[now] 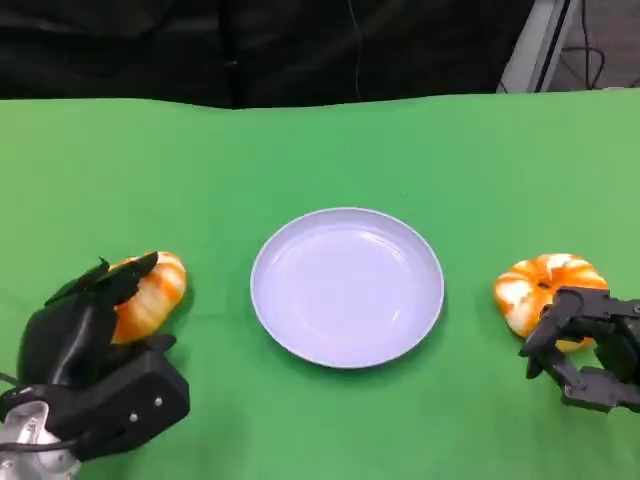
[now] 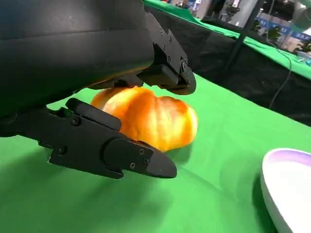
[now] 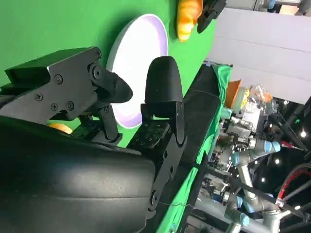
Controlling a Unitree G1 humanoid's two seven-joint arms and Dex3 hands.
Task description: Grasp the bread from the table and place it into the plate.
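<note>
Two orange-and-white glazed breads lie on the green table, either side of a pale lilac plate (image 1: 347, 288). My left hand (image 1: 90, 370) is open around the left bread (image 1: 155, 293), which rests on the cloth. In the left wrist view this bread (image 2: 155, 119) sits between the upper fingers (image 2: 165, 73) and the thumb (image 2: 121, 155). The right bread (image 1: 545, 282) lies near the right edge. My right hand (image 1: 590, 345) is at its near side with fingers nearly closed, their tips just over its edge. The right wrist view shows that hand's fingers (image 3: 163, 92) slightly apart, and the plate (image 3: 141, 43) beyond them.
The green cloth (image 1: 330, 150) runs back to a black curtain. In the right wrist view, other robot arms and equipment (image 3: 252, 160) stand beyond the table's edge. The plate (image 2: 286, 189) lies a short way from the left bread.
</note>
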